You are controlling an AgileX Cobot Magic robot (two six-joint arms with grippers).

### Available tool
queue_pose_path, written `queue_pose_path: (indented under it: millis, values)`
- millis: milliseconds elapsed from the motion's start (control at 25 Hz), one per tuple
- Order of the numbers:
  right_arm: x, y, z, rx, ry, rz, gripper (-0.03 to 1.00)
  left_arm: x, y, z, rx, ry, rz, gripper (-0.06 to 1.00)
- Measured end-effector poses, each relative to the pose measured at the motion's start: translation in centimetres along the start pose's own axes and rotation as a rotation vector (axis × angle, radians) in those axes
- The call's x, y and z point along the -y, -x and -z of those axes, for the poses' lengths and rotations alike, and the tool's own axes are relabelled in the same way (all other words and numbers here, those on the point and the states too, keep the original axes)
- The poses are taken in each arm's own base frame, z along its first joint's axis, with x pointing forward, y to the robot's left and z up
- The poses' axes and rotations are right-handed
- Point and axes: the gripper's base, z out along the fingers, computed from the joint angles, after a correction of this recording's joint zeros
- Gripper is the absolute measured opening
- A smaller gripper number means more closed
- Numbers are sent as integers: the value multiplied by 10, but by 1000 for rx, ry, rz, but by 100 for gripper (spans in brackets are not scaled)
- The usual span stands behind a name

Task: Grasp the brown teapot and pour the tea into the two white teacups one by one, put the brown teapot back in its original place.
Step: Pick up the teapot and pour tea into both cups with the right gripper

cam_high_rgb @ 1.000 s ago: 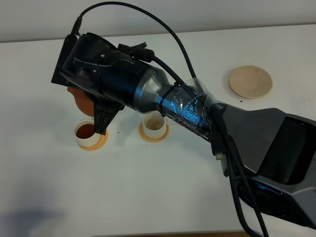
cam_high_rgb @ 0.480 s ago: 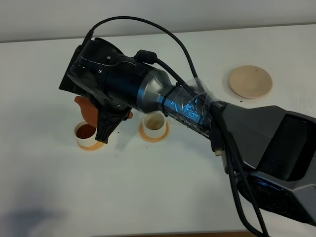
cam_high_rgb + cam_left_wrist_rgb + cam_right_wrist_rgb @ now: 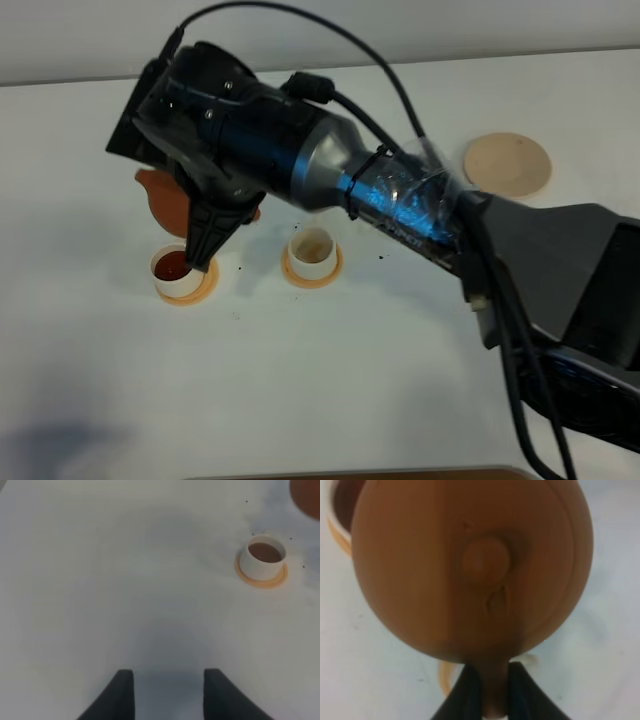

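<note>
Brown teapot (image 3: 470, 570) gripped at handle by right hand (image 3: 491, 696) | left hand (image 3: 169, 691) released | one teacup (image 3: 172, 270) holds tea

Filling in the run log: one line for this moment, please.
right tool: shut on brown teapot | left tool: open | left teacup: holds tea | right teacup: no dark tea

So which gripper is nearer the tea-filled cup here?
Right. The right gripper, shut on the brown teapot, hangs right at the filled teacup; the left gripper, jaws apart, sits well off from it.
</note>
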Motion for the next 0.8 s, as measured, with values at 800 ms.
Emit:
queue_pose_path:
  millis: [800]
  values:
    - [4, -87, 42, -209, -145, -71, 13, 0, 0, 0, 0, 0, 1, 37]
